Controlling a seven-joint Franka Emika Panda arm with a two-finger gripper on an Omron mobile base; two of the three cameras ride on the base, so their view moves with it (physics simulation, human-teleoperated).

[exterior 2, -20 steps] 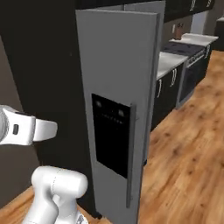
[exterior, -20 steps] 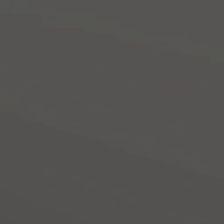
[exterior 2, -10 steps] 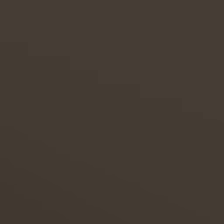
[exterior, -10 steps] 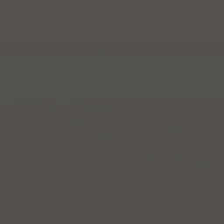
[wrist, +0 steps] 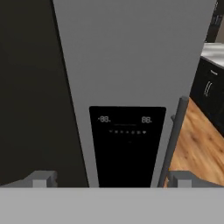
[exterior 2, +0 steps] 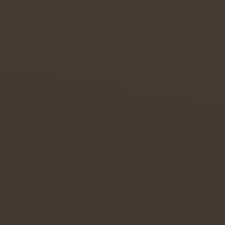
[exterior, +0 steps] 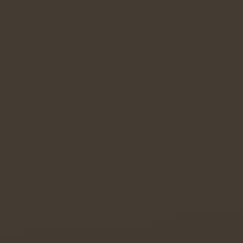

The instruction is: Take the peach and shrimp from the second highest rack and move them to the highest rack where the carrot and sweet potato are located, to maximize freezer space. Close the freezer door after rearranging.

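Note:
The freezer door (wrist: 131, 52) is a tall grey panel seen from outside in the hand view. It carries a black display panel (wrist: 127, 144) and a vertical grey handle (wrist: 174, 140) on its right side. My gripper (wrist: 111, 179) faces the door a short way off, open, its fingertips (wrist: 41, 178) spread wide with nothing between them. The peach, shrimp, carrot, sweet potato and the racks are hidden.
A dark surface (wrist: 30, 109) runs along the left of the door. To the right are dark cabinets (wrist: 210, 92) under a pale countertop (wrist: 213, 50), with wooden floor (wrist: 194, 148) in front of them.
One second ago the right base view held the grey door, my arm and the kitchen; it has since gone flat dark brown. The left base view went from flat grey to brown.

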